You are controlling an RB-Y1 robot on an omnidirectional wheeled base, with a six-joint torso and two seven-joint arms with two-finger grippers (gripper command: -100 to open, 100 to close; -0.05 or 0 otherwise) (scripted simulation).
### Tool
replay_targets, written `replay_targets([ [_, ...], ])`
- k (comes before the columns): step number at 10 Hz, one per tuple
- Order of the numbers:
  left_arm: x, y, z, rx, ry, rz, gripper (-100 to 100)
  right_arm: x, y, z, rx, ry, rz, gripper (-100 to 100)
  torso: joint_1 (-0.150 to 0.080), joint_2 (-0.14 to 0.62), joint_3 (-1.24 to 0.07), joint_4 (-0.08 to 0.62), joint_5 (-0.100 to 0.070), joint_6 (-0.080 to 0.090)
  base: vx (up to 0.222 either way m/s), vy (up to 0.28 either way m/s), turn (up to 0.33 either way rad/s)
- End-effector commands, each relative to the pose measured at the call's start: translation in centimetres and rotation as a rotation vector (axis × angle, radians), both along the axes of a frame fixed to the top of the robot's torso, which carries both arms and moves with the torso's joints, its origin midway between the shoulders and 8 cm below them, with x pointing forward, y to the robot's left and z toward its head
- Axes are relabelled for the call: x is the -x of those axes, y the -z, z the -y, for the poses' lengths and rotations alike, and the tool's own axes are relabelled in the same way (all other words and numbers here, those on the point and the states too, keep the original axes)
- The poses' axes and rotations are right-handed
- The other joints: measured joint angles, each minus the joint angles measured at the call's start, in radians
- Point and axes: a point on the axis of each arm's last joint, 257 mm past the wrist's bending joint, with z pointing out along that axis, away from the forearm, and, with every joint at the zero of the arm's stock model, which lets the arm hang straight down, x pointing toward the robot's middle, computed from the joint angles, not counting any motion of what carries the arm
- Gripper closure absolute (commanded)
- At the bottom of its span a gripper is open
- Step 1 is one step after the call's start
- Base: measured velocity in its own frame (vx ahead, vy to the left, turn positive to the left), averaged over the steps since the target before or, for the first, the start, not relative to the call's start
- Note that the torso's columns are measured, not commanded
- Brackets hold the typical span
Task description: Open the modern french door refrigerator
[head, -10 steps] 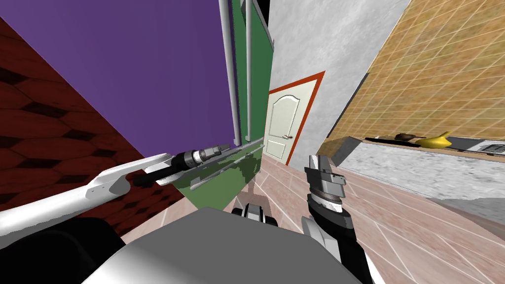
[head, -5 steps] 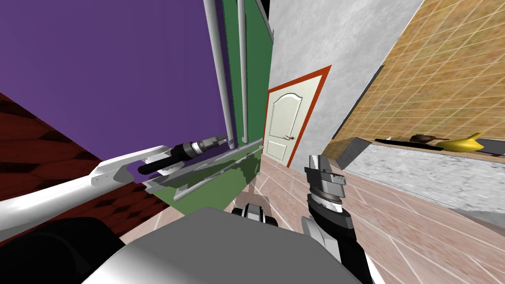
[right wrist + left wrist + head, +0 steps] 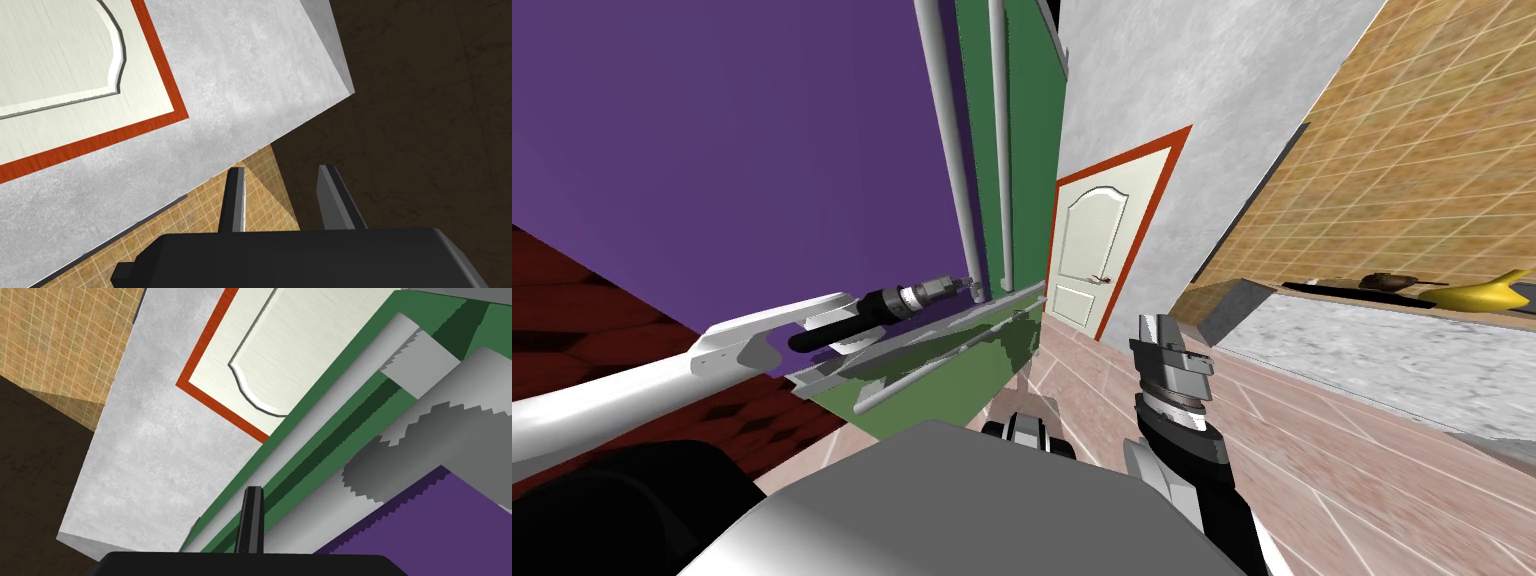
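Observation:
The refrigerator has a purple door [image 3: 762, 150] and a green door [image 3: 1027, 150], each with a tall grey handle [image 3: 947, 150] beside the seam. Below them is a green drawer [image 3: 962, 370] with a horizontal grey bar. My left gripper [image 3: 967, 285] reaches to the lower end of the purple door's handle. In the left wrist view its fingers [image 3: 252, 490] are shut together with nothing between them, and the grey handle [image 3: 450, 438] lies to one side, beside the purple door [image 3: 425, 528]. My right gripper [image 3: 1160, 322] is raised over the floor, open [image 3: 280, 170] and empty.
A white panelled door [image 3: 1082, 250] in a red frame stands in the grey wall [image 3: 1152, 80] past the refrigerator. To the right a grey counter [image 3: 1362, 340] carries a banana [image 3: 1487, 292] and a dark pan [image 3: 1387, 282]. Tiled floor [image 3: 1312, 440] lies between.
My left gripper's fingers have shut at the handle's lower end. The head view has swung, so the refrigerator leans further left and the counter has slid right. The right arm has not moved.

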Motion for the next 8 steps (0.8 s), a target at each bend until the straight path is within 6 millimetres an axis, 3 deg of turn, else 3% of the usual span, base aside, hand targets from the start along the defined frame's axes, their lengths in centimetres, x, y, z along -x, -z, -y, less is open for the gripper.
replay_targets([
  [1, 2.3, 0.0, 3.5, 0.001, 0.096, 0.000, 100, 0.0, 0.0, 0.0, 0.000, 0.000, 0.000, 0, 0.003, 0.001, 0.001, 0.000, 0.001, 0.000, -0.074, 0.086, -0.003],
  [5, 6.6, -0.1, 8.6, 0.003, 0.251, 0.000, 100, 0.0, 0.0, 0.0, 0.000, 0.000, 0.000, 0, -0.001, -0.003, -0.002, -0.001, 0.000, -0.001, -0.075, 0.097, 0.000],
  [6, 6.6, -0.1, 8.6, 0.003, 0.251, 0.000, 100, 0.0, 0.0, 0.0, 0.000, 0.000, 0.000, 0, -0.002, -0.003, -0.002, -0.001, 0.000, 0.000, -0.042, 0.048, 0.001],
  [8, 9.0, -0.2, 10.9, 0.005, 0.328, 0.000, 100, 0.0, 0.0, 0.0, 0.000, 0.000, 0.000, 0, -0.003, -0.004, -0.003, -0.001, -0.001, 0.000, -0.039, 0.049, -0.001],
])
